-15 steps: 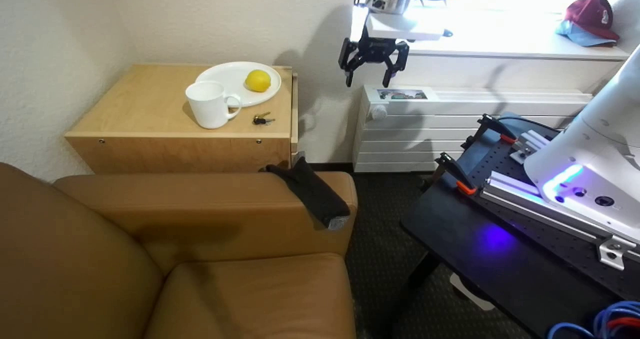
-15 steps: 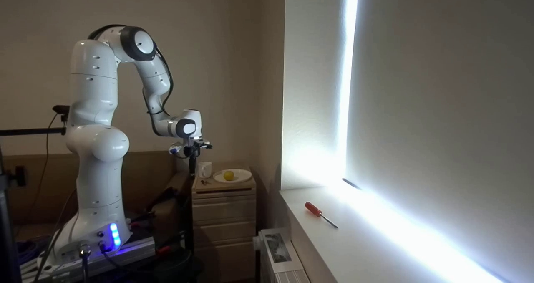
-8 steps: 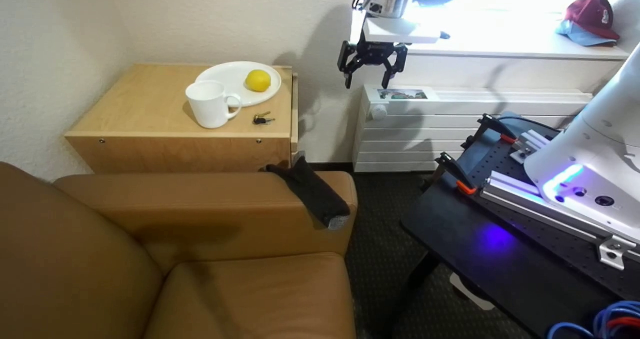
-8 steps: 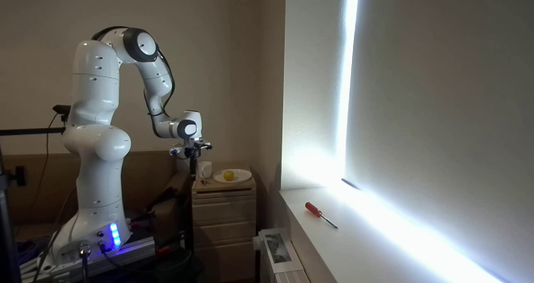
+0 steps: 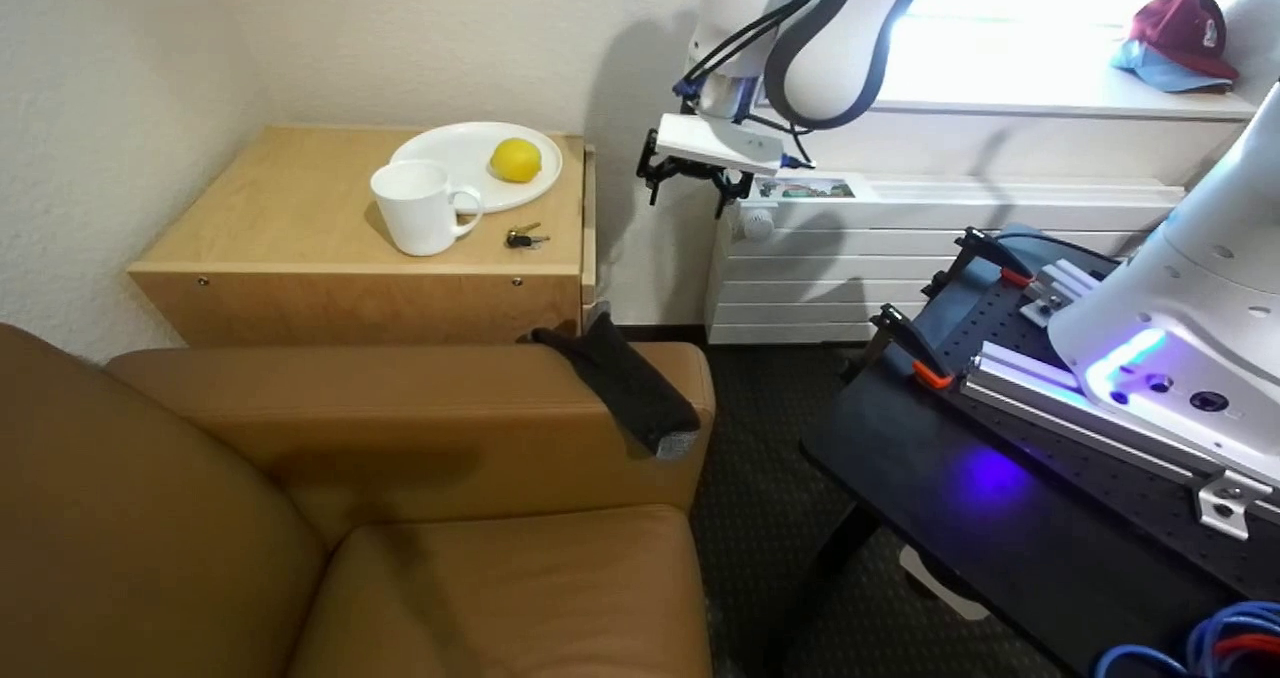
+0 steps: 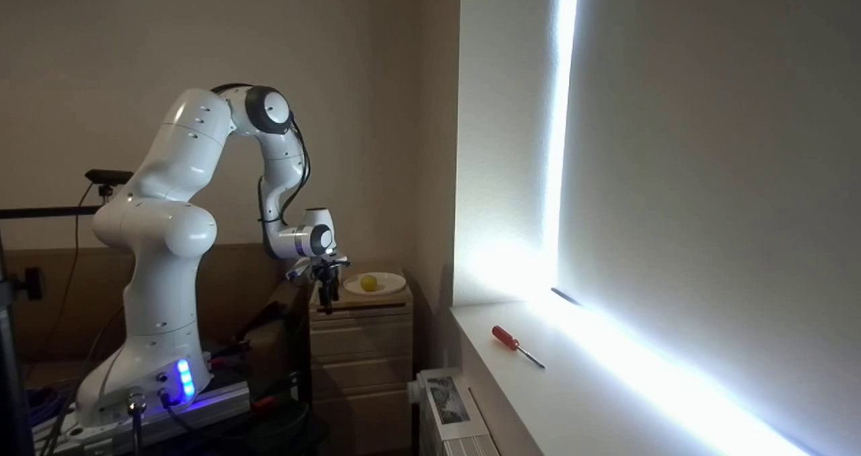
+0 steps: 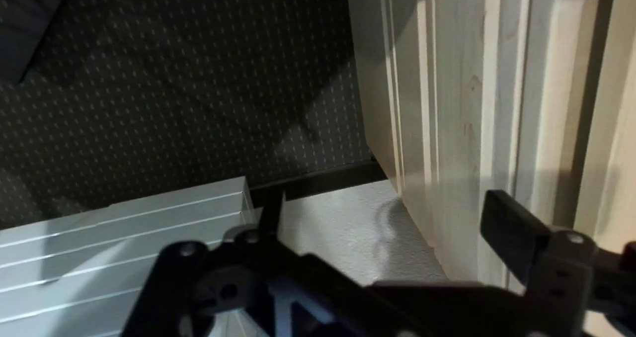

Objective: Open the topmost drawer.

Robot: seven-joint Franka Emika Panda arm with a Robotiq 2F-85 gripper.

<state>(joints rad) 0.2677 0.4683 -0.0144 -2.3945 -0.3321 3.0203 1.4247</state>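
The light tan wooden nightstand (image 5: pixel 350 198) shows in both exterior views (image 6: pixel 363 343). Its topmost drawer (image 6: pixel 377 313) is a shallow strip just under the top board, with a dark slot above it. In the wrist view its front (image 7: pixel 564 93) runs edge-on at the right. Its handle cannot be made out. My gripper (image 5: pixel 686 206) is open and empty, pointing down in front of the nightstand's drawer side and apart from it in that view. In the wrist view the gripper (image 7: pixel 385 203) has its right finger (image 7: pixel 512 232) overlapping the drawer fronts; contact cannot be told.
On the nightstand are a white mug (image 5: pixel 420 213), a white plate (image 5: pixel 450 153) with a lemon (image 5: pixel 516 161), and keys (image 5: pixel 527 238). A radiator (image 5: pixel 900 258) stands beside the gripper. A brown sofa (image 5: pixel 420 398) with a dark sock (image 5: pixel 630 388) lies nearby.
My gripper has moved down and closer to the nightstand, and its wrist has tilted. It stays open. The nightstand and the things on it have not moved.
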